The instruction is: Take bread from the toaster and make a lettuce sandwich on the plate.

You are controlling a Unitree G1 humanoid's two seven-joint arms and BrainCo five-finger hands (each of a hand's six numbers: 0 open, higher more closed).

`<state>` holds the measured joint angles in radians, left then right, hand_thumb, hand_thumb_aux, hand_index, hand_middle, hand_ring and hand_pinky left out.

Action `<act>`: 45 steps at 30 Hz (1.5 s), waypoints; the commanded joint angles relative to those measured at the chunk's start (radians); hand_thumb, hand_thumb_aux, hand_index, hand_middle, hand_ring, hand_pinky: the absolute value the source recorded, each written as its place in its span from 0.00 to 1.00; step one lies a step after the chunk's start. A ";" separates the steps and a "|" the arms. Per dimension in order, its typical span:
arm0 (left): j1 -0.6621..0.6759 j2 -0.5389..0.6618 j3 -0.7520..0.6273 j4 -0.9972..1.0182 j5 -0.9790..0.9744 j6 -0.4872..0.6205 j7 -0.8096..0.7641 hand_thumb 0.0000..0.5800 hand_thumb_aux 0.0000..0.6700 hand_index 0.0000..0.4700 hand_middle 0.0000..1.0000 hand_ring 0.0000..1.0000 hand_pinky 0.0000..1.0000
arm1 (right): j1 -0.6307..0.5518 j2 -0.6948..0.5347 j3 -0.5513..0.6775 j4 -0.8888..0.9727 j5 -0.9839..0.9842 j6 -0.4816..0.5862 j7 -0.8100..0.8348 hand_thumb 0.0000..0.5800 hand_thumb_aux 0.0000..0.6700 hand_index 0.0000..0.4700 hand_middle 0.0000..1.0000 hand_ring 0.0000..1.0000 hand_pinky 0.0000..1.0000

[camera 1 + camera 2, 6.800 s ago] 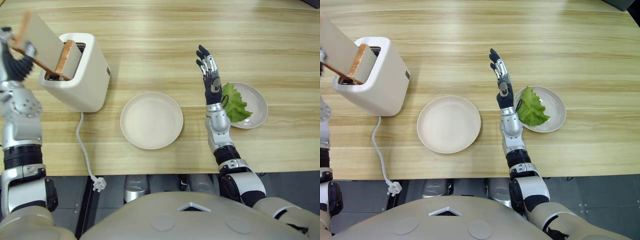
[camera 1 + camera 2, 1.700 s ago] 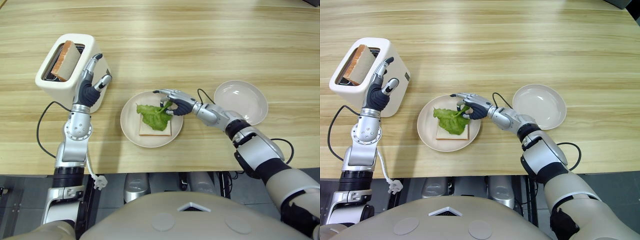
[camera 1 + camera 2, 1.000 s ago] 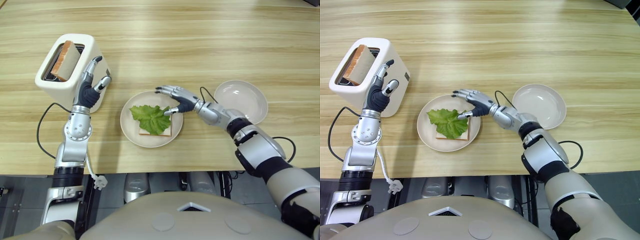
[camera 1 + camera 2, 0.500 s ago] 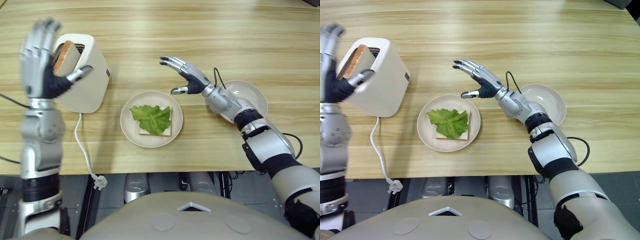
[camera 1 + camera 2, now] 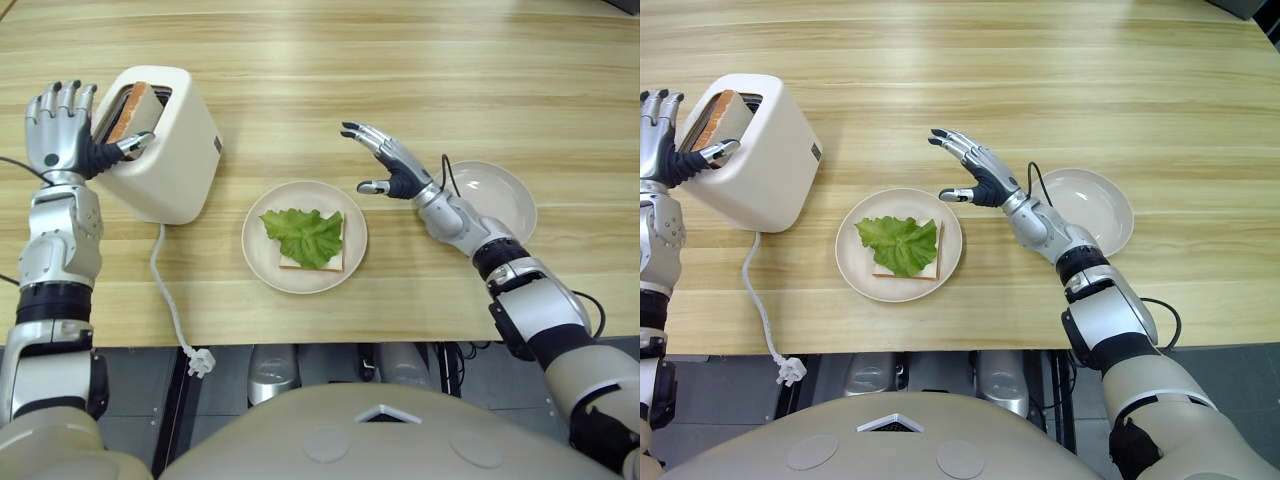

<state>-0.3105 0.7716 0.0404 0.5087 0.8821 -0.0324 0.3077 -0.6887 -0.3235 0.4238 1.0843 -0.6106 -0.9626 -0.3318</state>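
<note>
At the left end of the counter (image 5: 420,60), a white toaster (image 5: 170,160) with one slice of toast (image 5: 140,105) standing in its slot. Just left of it, the left hand (image 5: 60,125), raised, fingers spread and upright, grasping nothing. Thumb tip at the toaster's near top edge, close by the toast. Lower and further left than half a second ago, then up in front of the toaster.

In the middle, the round plate (image 5: 258,262), with a slice of bread (image 5: 315,264) flat on it and a lettuce leaf (image 5: 303,232) laid over the bread, covering most of it. Nearly seven seconds ago, lettuce over in the small dish (image 5: 505,205) to the plate's right, and plate without bread.

Between plate and dish, above the counter, the right hand (image 5: 392,168), fingers splayed, released, nothing in it. Clenched on the lettuce over the plate under two seconds ago, loosened a second ago, since drawn back off the plate and now a little nearer the dish than half a second ago.

From the toaster toward the counter's front edge, a white cord (image 5: 158,285), with the plug (image 5: 200,362) hanging past the edge.
</note>
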 commanded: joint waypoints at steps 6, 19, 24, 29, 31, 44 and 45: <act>-0.034 -0.020 -0.057 0.072 -0.098 -0.019 0.018 1.00 1.00 0.98 0.00 0.00 0.00 | 0.038 0.007 -0.012 0.003 0.008 0.008 0.009 0.00 0.00 0.00 0.00 0.00 0.00; 0.009 -0.064 0.008 -0.108 -0.254 -0.096 0.094 1.00 1.00 0.98 0.00 0.00 0.00 | 0.046 0.022 0.009 0.015 -0.023 0.031 0.000 0.00 0.00 0.00 0.00 0.00 0.00; 0.021 -0.103 0.069 -0.316 -0.303 -0.108 0.109 1.00 1.00 0.98 1.00 1.00 1.00 | 0.043 0.023 0.006 0.016 -0.025 0.034 -0.008 0.00 0.00 0.00 0.00 0.00 0.00; 0.046 -0.126 0.073 -0.504 -0.419 -0.141 -0.041 1.00 1.00 0.98 1.00 1.00 1.00 | 0.036 0.015 -0.004 0.010 -0.019 0.030 -0.020 0.00 0.00 0.00 0.00 0.00 0.00; 0.062 -0.156 0.032 -0.568 -0.556 -0.145 -0.193 1.00 1.00 0.98 1.00 1.00 1.00 | 0.033 0.007 -0.011 -0.001 -0.017 0.024 -0.034 0.00 0.00 0.00 0.00 0.00 0.00; 0.025 -0.251 -0.243 -0.222 -0.871 -0.171 -0.900 1.00 1.00 0.98 1.00 1.00 1.00 | 0.200 -0.104 -0.100 -0.334 0.147 -0.202 0.065 0.00 0.00 0.00 0.00 0.00 0.00; 0.013 -0.256 -0.243 -0.196 -0.868 -0.178 -0.913 1.00 1.00 0.98 1.00 1.00 1.00 | 0.212 -0.108 -0.096 -0.357 0.164 -0.209 0.092 0.00 0.00 0.00 0.00 0.00 0.00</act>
<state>-0.2699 0.5249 -0.1924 0.2631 0.0258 -0.1952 -0.5617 -0.4881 -0.4209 0.3257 0.7830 -0.4869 -1.1401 -0.2994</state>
